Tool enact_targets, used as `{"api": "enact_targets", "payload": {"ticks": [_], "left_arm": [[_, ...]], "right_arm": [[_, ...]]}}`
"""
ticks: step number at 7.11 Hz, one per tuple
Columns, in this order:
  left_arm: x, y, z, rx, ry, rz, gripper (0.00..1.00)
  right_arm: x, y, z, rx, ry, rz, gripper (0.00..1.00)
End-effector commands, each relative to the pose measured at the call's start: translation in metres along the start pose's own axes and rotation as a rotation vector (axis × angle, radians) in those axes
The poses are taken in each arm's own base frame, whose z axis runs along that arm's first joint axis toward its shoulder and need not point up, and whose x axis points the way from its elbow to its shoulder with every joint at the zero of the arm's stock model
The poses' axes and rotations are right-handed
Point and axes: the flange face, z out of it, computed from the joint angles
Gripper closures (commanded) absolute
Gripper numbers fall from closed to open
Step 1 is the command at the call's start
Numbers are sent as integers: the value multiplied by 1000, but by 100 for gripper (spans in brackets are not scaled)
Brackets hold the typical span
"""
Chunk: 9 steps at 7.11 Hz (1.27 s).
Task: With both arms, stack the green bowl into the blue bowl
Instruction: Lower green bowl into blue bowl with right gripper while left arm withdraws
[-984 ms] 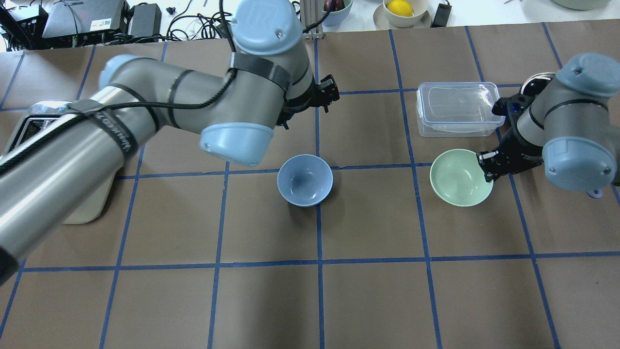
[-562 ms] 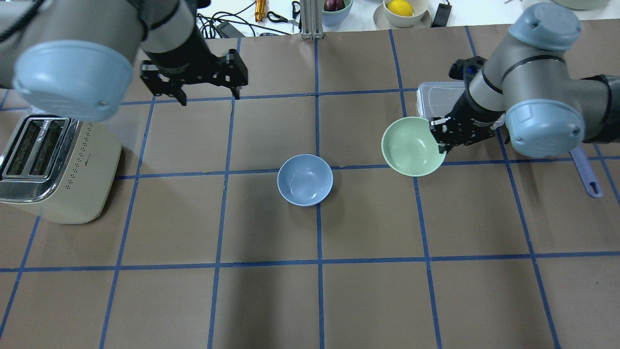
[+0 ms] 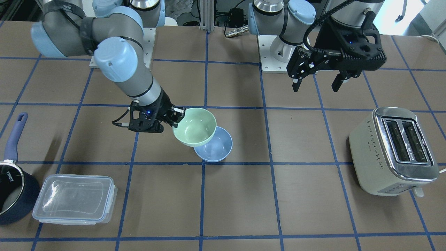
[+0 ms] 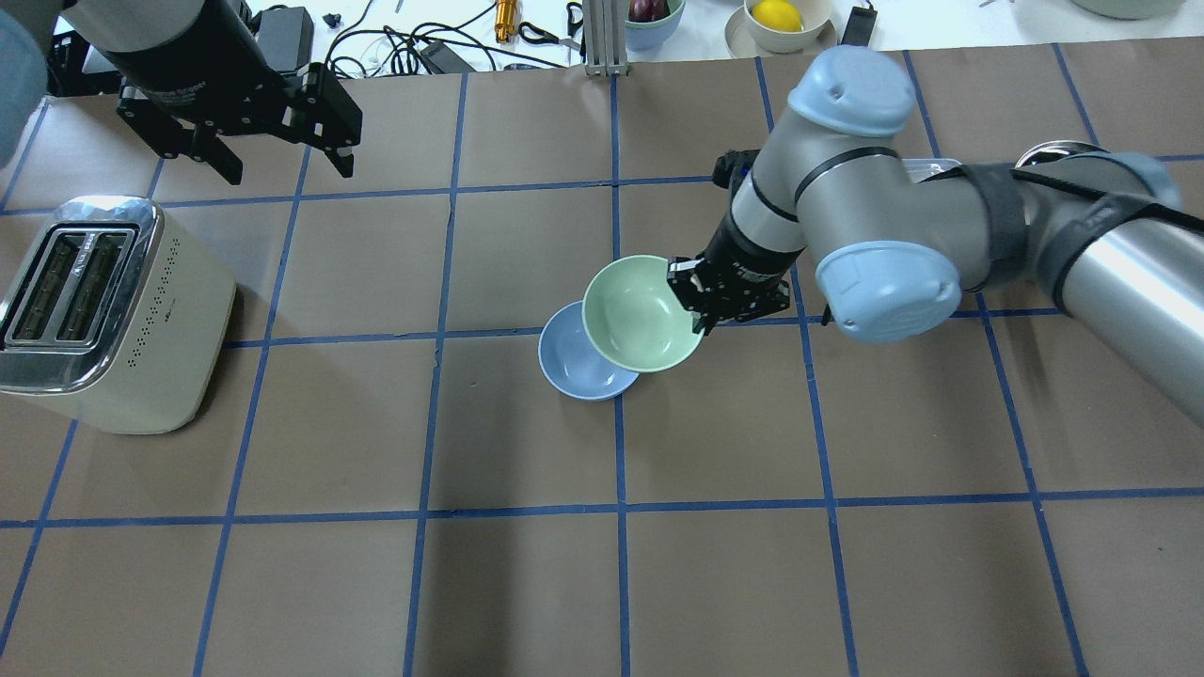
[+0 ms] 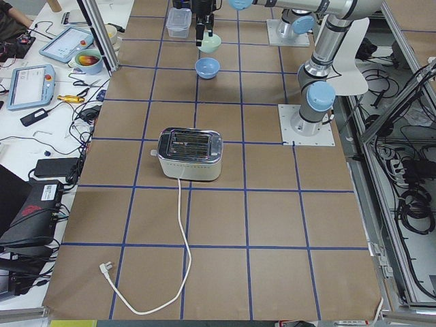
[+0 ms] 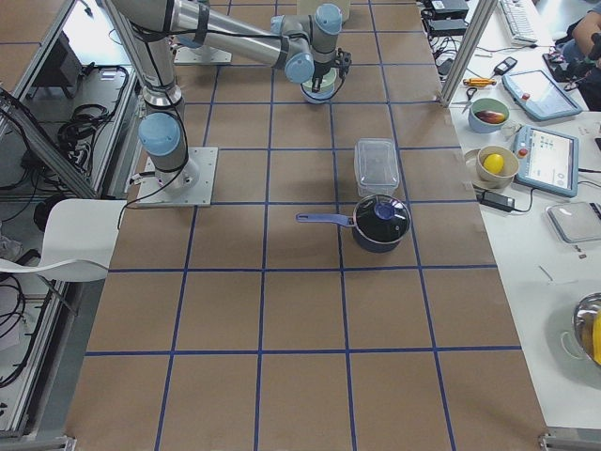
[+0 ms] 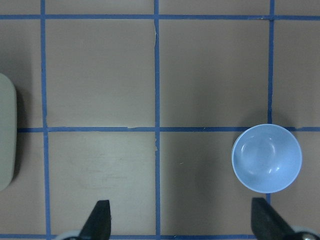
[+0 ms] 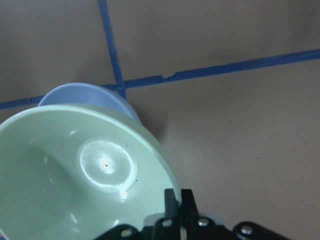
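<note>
**Front-facing view.** The right gripper (image 3: 177, 115), its jaws clamped on the rim of the green bowl (image 3: 194, 126), holds the bowl raised and tilted. It partly overlaps the blue bowl (image 3: 217, 150), which rests near the middle of the worktop (image 3: 313, 209). The left gripper (image 3: 316, 85), jaws wide apart and holding nothing, hangs high over the right half. The toaster (image 3: 395, 151) stands at the right end, and the clear container (image 3: 74, 198) and saucepan (image 3: 14, 188) at the left end, all well apart from the bowls.

**Overhead view.** A second ago the green bowl sat beside the container; it has since been lifted and carried toward the middle. The blue bowl has not moved. The left arm, which reached over the centre, has withdrawn. The transfer therefore appears nearly complete: a short shift toward the left end, levelling, lowering and release likely remain.

**Exterior left view.** The green bowl shows above the blue one, apart from it.

**Exterior right view.** The right arm hides most of both bowls.

**Left wrist view.** The blue bowl and the toaster's edge show, beyond the spread fingertips.

**Right wrist view.** The jaws pinch the green rim, and the blue bowl peeks out behind it.
</note>
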Motion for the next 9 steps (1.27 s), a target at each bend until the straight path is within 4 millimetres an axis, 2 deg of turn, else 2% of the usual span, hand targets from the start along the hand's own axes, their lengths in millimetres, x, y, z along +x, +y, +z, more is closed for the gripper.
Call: {"api": "enact_targets", "payload": {"ticks": [1,2,5,6,7,8,9], "left_arm": [[-1,-1,0,1,3,-3,0],[-1,-2,-1,4,6,-2,0],[1,1,3,-2,9,-2,0],[1,1,3,-2,11,-2,0],[1,1,4,-4,11,-3,0],[2,2,5,-7,13,-2,0],[2,2,5,-7,13,-5,0]], "right_arm": [[-33,-7,40,-46,26,-1,100],[-33,-11,52,-67,33,-1,100],[-32,-19,67,-73,46,0,100],[-32,-21,68,-67,45,1,84],[-32,-21,68,-66,46,1,26],[-35,-24,56,-44,40,-2,0],[-46,-35,14,-8,33,-5,0]]}}
